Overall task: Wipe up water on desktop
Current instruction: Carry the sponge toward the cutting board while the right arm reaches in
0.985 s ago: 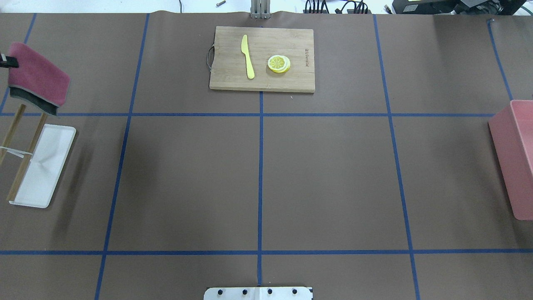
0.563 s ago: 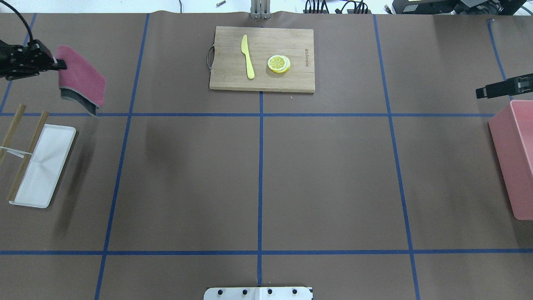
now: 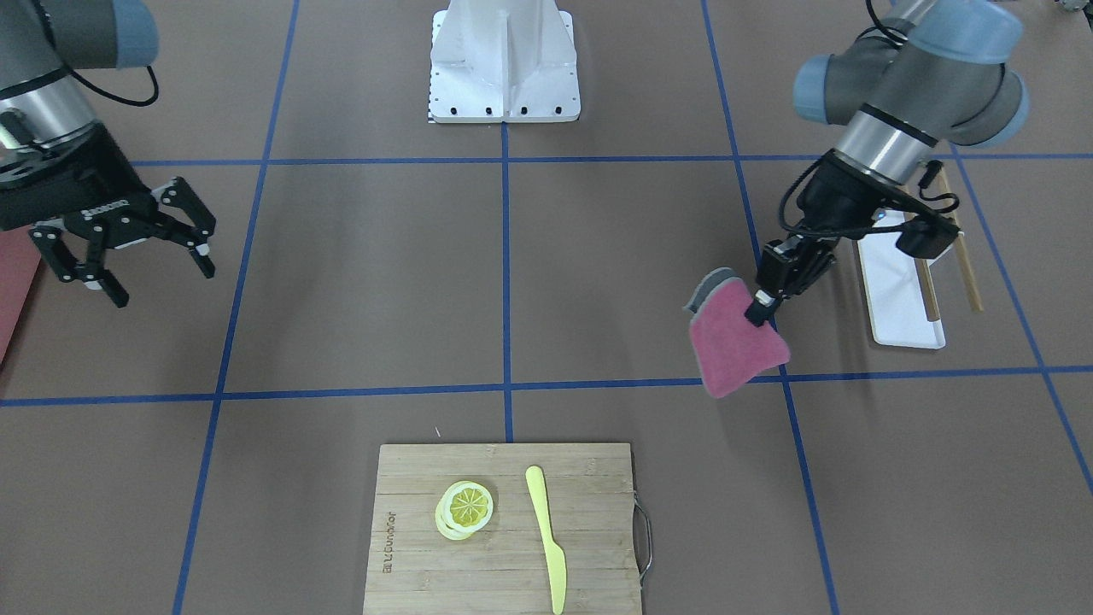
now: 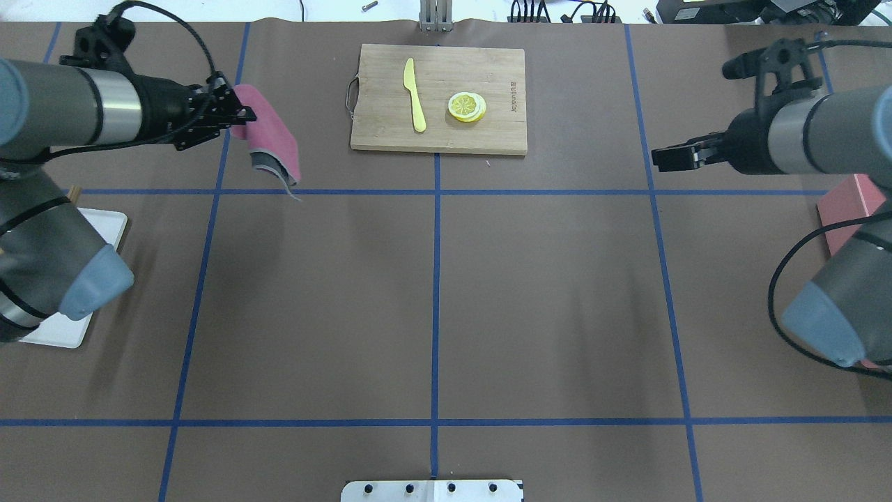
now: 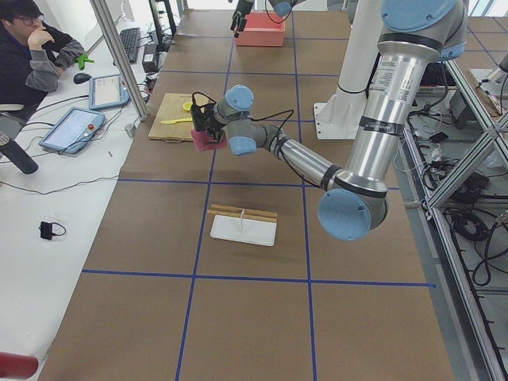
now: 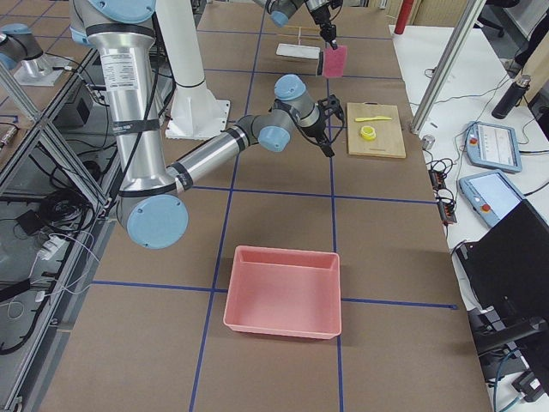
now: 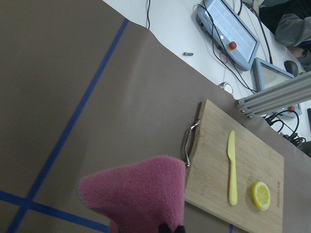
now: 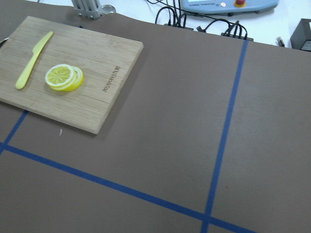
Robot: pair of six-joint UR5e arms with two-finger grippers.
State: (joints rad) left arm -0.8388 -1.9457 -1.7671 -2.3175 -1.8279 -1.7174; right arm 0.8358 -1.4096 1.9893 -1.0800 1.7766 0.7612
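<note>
The desktop is a matte brown surface with blue tape lines; I can make out no water on it. My left gripper is shut on the top edge of a magenta cloth with a grey backing. The cloth hangs in the air left of the cutting board. It also shows in the front view under the left gripper, and in the left wrist view. My right gripper is open and empty above the desktop; in the overhead view the right gripper is right of the board.
A bamboo cutting board at the far middle carries a yellow knife and lemon slices. A white tray with two wooden sticks lies by the left arm. A pink bin stands at the right end.
My left arm has swung right into the table with the cloth, from the left edge to near the board. My right arm has come in from the right edge and moved left.
</note>
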